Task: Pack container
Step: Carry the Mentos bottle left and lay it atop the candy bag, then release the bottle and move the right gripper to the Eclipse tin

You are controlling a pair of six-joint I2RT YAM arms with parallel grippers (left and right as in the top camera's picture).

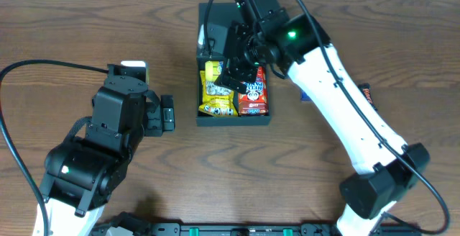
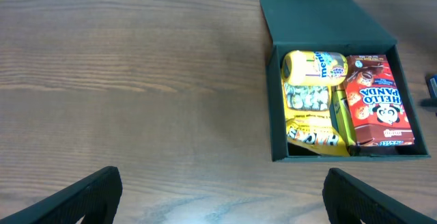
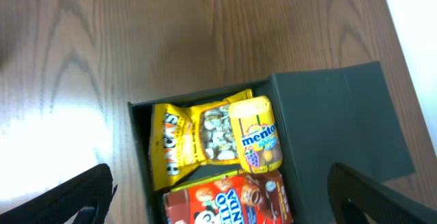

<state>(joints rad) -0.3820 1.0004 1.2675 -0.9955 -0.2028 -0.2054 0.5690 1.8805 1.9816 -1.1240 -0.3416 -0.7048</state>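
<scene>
Examining the overhead view: the container [image 1: 233,121] sits at upper centre of the worktop [image 1: 86,27], its flap lid mostly hidden under the right arm. A yellow bag [image 1: 217,96] and a red carton [image 1: 253,93] lie side by side inside. The right claw [image 1: 233,70] hangs over the box's middle, spread wide, holding nothing. The left claw [image 1: 167,114] stands well apart at centre left, also wide and empty.

Left wrist view: the left claw [image 2: 222,203] frames bare worktop, with nothing between its fingers [image 2: 89,197]. The container [image 2: 278,101] is at right, its flap lid [image 2: 307,12] lying flat open at the top. A yellow Mentos tub [image 2: 314,65] rests on the yellow bag [image 2: 311,118], beside the red carton [image 2: 379,101].

Right wrist view: the right claw [image 3: 229,203] is fully spread above the container [image 3: 140,156], empty. The flap lid [image 3: 341,121] extends to the right.

Assessment: loading looks unfinished, even with the floor of the box covered. The next move probably calls for moving the right arm right, towards the items still outside the box. The tub may sit proud and resist closure.
</scene>
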